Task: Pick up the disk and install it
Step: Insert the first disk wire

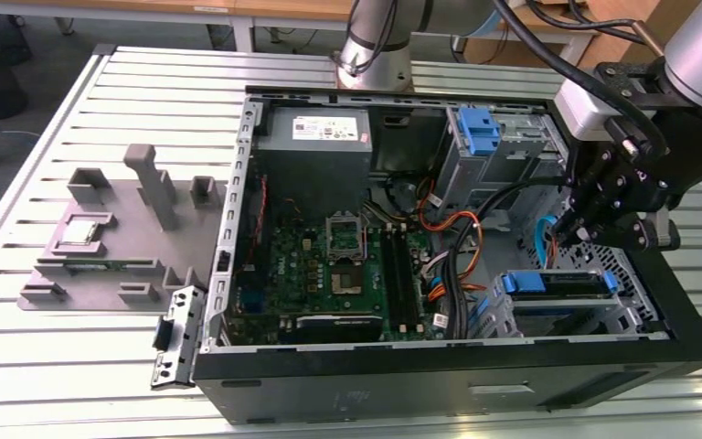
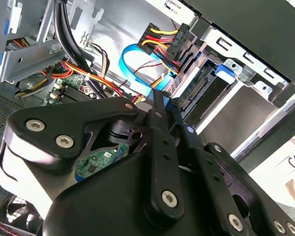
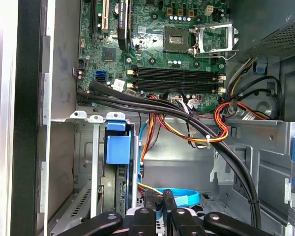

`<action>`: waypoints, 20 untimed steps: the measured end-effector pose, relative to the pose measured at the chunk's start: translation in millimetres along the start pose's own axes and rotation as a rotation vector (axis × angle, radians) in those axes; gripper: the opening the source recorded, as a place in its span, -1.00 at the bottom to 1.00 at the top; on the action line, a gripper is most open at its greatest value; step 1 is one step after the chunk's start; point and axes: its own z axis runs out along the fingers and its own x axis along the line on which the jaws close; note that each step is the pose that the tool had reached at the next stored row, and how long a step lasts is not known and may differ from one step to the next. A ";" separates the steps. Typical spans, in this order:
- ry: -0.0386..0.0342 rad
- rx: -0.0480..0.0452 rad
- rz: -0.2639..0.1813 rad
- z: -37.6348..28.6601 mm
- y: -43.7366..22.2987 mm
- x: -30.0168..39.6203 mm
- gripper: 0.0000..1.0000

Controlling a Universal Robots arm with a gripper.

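The disk point(image 1: 555, 284) sat seated in the case's near bay on the exterior view's right; the pincer point(image 1: 603, 229) hovered just above, fingers together, holding nothing.

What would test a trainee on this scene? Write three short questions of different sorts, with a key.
1. True or false: the disk lies on the gray fixture outside the computer case.
2. Multiple choice: the gripper is nearest to: A) the power supply; B) the disk in its drive bay; C) the gray fixture.
3. Short answer: what colour is the plastic carrier around the disk?

Key: 1. False, it sits in the drive bay inside the case. 2. B. 3. Blue.
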 end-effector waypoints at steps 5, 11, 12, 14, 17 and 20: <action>0.0002 0.0000 0.000 0.0 0.0 0.0 -0.69; 0.0001 0.0000 0.000 -0.3 0.2 7.4 -0.69; 0.0003 0.0001 0.000 -0.4 0.2 9.6 -0.69; 0.0003 0.0004 0.000 -0.3 0.4 14.3 -0.69; 0.0004 0.0016 0.000 0.3 0.5 21.9 -0.69; 0.0004 0.0029 0.000 3.1 0.7 29.2 -0.69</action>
